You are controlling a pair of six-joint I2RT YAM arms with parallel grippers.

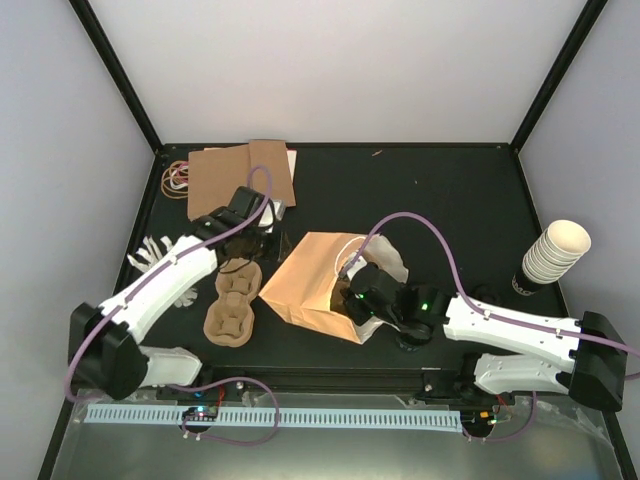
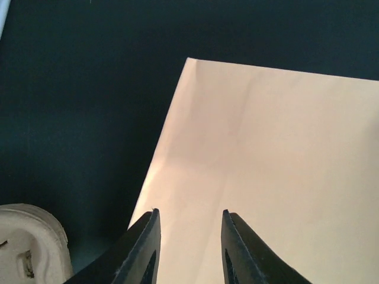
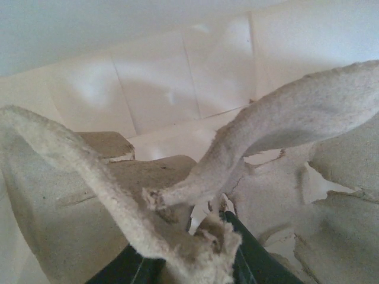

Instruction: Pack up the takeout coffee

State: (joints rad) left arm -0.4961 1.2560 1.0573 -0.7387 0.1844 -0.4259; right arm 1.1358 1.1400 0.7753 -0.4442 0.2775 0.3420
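At table's near side, right gripper [image 3: 207,236] clenched on torn pulp tray [image 3: 284,118] inside paper bag [image 1: 310,275] lying flat. Left of bag, second pulp tray [image 1: 230,310]. Right edge: takeout coffee [image 1: 520,285], one indistinct dark cup beside cream cup stack [image 1: 555,250]. Beyond, left gripper [image 2: 188,213] released, empty, over bag's edge.

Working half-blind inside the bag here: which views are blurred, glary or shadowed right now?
Top external: sharp and evenly lit, but the paper bag is shadowed at its mouth. Left wrist: bag bright, slightly washed out; left gripper a dark silhouette. Right wrist: pulp tray too close, soft-focused; bag lining overexposed.
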